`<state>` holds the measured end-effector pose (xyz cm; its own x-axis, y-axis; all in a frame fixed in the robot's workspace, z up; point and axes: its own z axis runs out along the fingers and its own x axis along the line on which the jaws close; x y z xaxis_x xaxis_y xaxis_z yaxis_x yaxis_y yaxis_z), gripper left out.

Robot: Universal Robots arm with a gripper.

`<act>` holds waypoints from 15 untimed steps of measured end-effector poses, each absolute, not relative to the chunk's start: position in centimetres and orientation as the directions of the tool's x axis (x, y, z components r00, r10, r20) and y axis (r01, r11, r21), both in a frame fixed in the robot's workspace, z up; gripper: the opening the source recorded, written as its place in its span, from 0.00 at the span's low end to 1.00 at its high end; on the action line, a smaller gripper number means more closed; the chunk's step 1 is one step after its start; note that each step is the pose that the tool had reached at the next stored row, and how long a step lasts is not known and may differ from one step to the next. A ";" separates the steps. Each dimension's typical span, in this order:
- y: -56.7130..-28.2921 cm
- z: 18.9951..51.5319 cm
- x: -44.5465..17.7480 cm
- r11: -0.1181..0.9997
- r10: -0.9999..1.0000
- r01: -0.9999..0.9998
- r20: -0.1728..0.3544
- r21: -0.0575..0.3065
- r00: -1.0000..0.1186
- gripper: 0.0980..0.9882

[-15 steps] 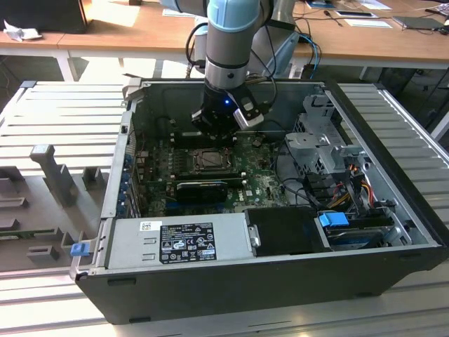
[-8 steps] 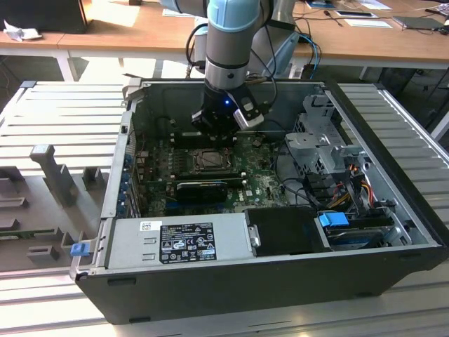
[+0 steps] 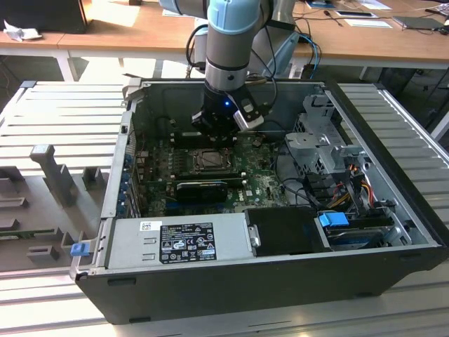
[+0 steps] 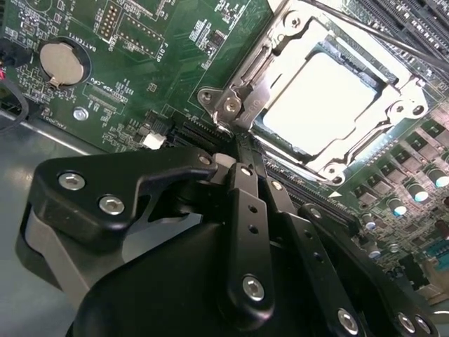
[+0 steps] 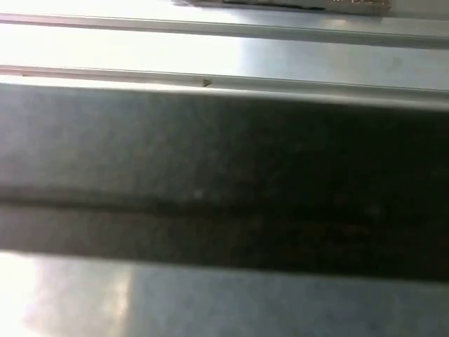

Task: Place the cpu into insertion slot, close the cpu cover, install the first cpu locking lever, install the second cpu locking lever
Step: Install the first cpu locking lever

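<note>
Now the cpu [image 4: 324, 100] sits in the slot [image 4: 337, 167] with the cover [image 4: 277, 53] down over it. At the cover's 7 o'clock corner, the gripper [image 4: 238, 151] looks clenched beside a lever [image 4: 242, 112]. Push slowly, so the lever hooks properly.

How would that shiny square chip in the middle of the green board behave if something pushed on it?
The cpu looks like a flat, rigid metal-topped plate, so it probably would not bend. It lies inside the cpu cover, whose frame surrounds it, so it likely would not slide. Its smooth, glaring top suggests that it is slippery. The gripper is just beside the frame.
</note>
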<state>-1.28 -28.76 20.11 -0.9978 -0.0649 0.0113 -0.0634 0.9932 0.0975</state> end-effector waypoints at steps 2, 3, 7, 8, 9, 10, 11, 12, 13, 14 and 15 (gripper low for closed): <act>-28.8 20.1 -1.3 0.993 -0.065 -0.063 0.011 0.098 -0.998 0.01; -28.8 20.2 -1.3 0.993 -0.065 -0.064 0.011 0.098 -0.998 0.01; -28.8 21.5 -1.3 0.993 -0.065 -0.064 0.011 0.098 -0.998 0.01; -28.9 21.5 -1.3 0.993 -0.065 -0.064 0.011 0.098 -0.998 0.01; -29.0 21.5 -1.3 0.993 -0.065 -0.064 0.011 0.098 -0.998 0.01; -29.0 21.5 -1.3 0.993 -0.065 -0.064 0.011 0.098 -0.998 0.01; -29.1 21.5 -1.3 0.993 -0.065 -0.063 0.011 0.098 -0.998 0.01; -29.1 21.5 -1.3 0.993 -0.065 -0.063 0.011 0.098 -0.998 0.01; -29.2 21.5 -1.3 0.993 -0.065 -0.063 0.011 0.098 -0.998 0.01; -29.2 21.5 -1.3 0.993 -0.065 -0.063 0.011 0.098 -0.998 0.01; -29.2 21.5 -1.3 0.993 -0.065 -0.063 0.011 0.098 -0.998 0.01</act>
<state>-1.26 -29.24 21.51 -0.9978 -0.0649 0.0113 -0.0634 0.9932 0.0981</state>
